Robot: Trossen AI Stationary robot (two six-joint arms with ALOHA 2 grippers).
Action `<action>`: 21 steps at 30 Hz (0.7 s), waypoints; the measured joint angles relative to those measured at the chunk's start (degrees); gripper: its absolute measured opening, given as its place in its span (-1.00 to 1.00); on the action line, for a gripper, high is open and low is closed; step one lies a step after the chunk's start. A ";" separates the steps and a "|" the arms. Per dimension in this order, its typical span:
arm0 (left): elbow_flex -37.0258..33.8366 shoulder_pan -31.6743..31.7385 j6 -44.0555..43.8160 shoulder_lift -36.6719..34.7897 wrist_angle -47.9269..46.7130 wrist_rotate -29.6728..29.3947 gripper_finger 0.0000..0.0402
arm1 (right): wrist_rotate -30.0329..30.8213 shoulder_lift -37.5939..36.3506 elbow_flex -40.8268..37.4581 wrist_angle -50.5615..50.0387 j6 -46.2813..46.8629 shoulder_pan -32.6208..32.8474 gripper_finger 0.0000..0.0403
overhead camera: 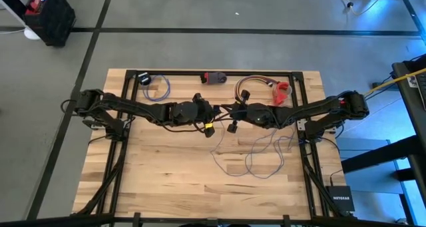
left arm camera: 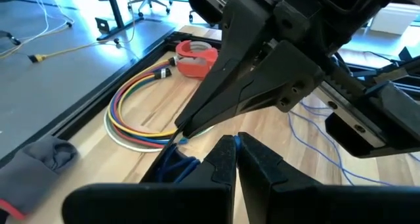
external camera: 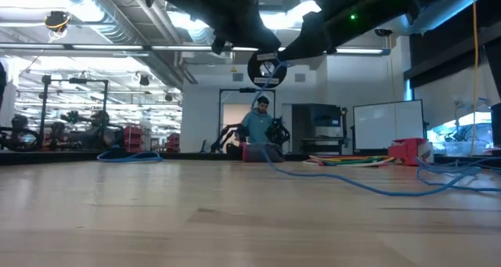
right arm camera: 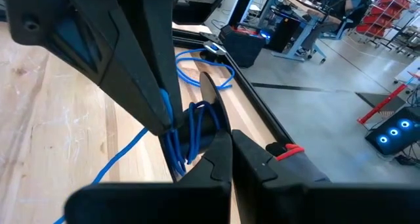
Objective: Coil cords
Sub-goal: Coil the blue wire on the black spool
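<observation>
Tape roll [overhead camera: 283, 92] nr multicolour cable coil [overhead camera: 253, 82]

We see the thin bluish cord [overhead camera: 256, 162] squiggling loose at centre-right, its black disc [external camera: 266, 68] lifted at upper centre.

We cannot make out where the thin wire [overhead camera: 256, 162] runs between the two grippers from above; the arms hide it. In the low view both arms leave the top edge, and the black disc [external camera: 266, 68] is partly covered.
</observation>
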 joint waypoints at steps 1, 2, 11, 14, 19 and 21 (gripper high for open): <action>0.00 -0.01 0.02 0.00 -0.06 0.00 -0.98 | 0.00 0.00 0.00 0.00 0.00 0.00 -1.00; 0.00 -0.02 0.04 0.00 -0.09 0.00 -0.98 | -0.02 0.00 0.00 0.00 0.02 0.02 -1.00; 0.02 0.44 1.03 0.00 -0.62 -0.33 -0.98 | -0.04 0.00 0.02 0.00 1.03 0.02 -1.00; 0.02 0.72 0.83 0.00 -0.72 -0.32 -0.98 | 0.14 0.00 0.04 -0.11 1.12 0.00 -1.00; 0.02 0.72 -0.31 0.02 -0.66 -0.55 -0.98 | 0.22 0.00 0.11 -0.25 1.25 0.00 -1.00; 0.02 0.72 -0.57 0.02 -0.62 -0.57 -0.98 | 0.22 0.00 0.11 -0.26 1.25 0.00 -1.00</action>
